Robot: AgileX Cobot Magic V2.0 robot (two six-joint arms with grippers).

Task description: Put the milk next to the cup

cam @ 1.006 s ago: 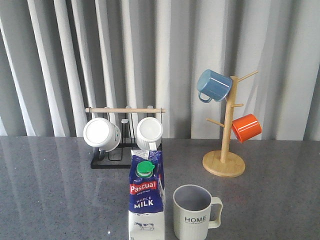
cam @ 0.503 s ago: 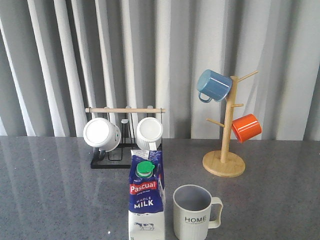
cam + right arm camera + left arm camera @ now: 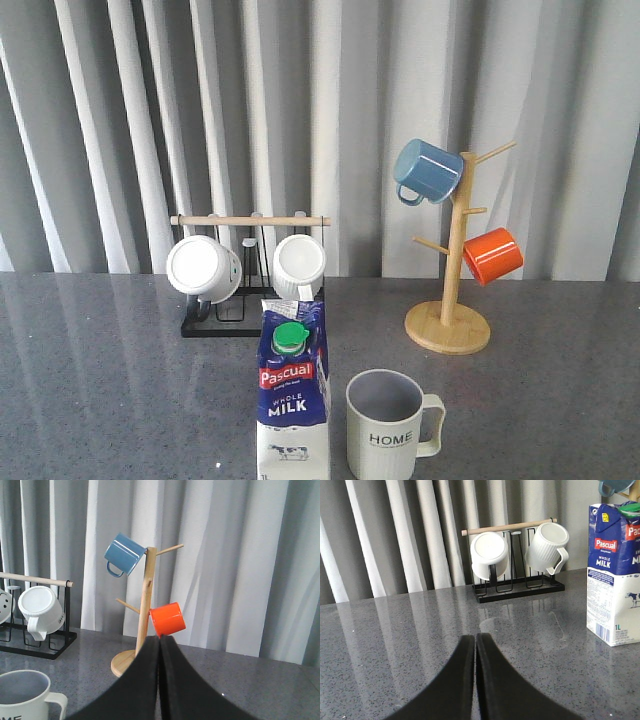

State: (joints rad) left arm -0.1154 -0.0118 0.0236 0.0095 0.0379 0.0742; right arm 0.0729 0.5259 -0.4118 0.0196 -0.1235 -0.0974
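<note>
The milk, a dark-blue and white carton with a green cap, stands upright at the table's front centre. The cup, a pale ribbed mug lettered "HOME", stands just to its right, handle to the right, a small gap between them. The milk also shows in the left wrist view, the cup's rim in the right wrist view. My left gripper is shut and empty over the bare table, well apart from the carton. My right gripper is shut and empty. Neither gripper shows in the front view.
A black rack with a wooden bar holds two white mugs at the back left. A wooden mug tree at the back right carries a blue mug and an orange mug. Grey curtains hang behind the speckled grey table.
</note>
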